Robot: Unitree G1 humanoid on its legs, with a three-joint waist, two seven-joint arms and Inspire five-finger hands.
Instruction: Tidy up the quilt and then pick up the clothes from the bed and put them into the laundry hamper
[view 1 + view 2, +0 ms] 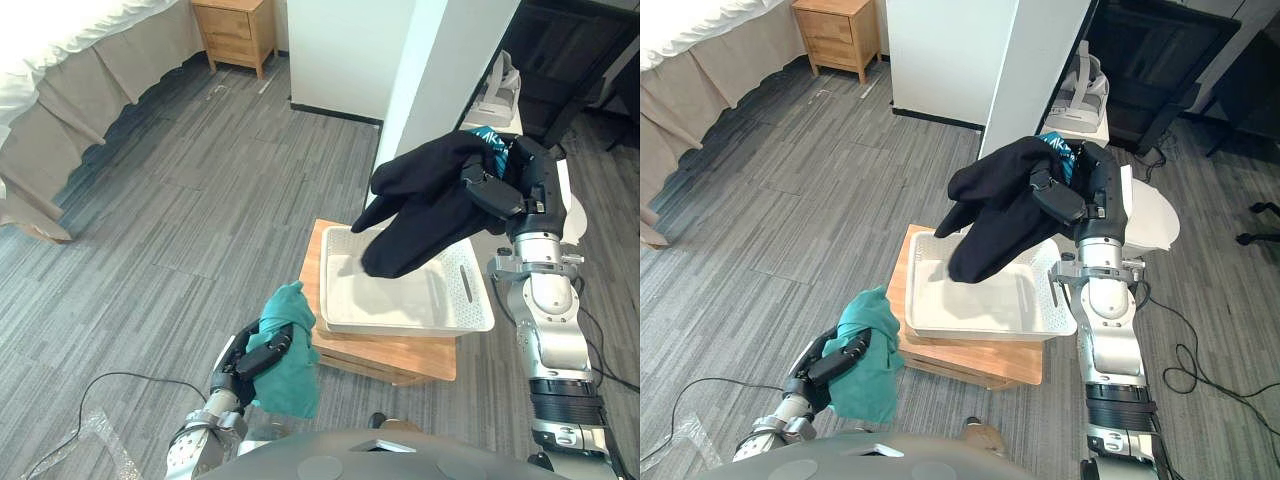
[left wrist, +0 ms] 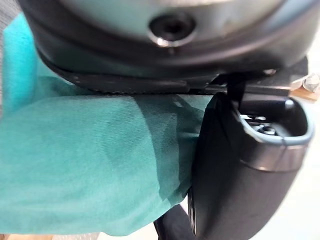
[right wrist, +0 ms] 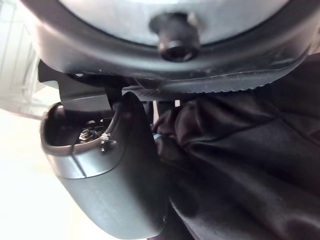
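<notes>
A black garment (image 1: 425, 200) hangs from my right hand (image 1: 492, 188), whose fingers are curled round it, above the white hamper tray (image 1: 400, 300). Its lower end dangles just over the tray's inside. The same black cloth (image 3: 250, 165) bunches beside that hand's thumb (image 3: 110, 185) in the right wrist view. My left hand (image 1: 255, 358) is low at the front left, shut on a teal garment (image 1: 290, 350) that hangs beside the wooden stand. Teal cloth (image 2: 85, 165) lies against that hand's thumb (image 2: 240, 165) in the left wrist view.
The white tray rests on a low wooden stand (image 1: 385, 360). The bed with a beige skirt (image 1: 80, 110) is at the far left, and a wooden nightstand (image 1: 237, 32) is behind it. A white wall corner (image 1: 400, 70) rises behind the tray. Grey floor (image 1: 180, 220) lies between.
</notes>
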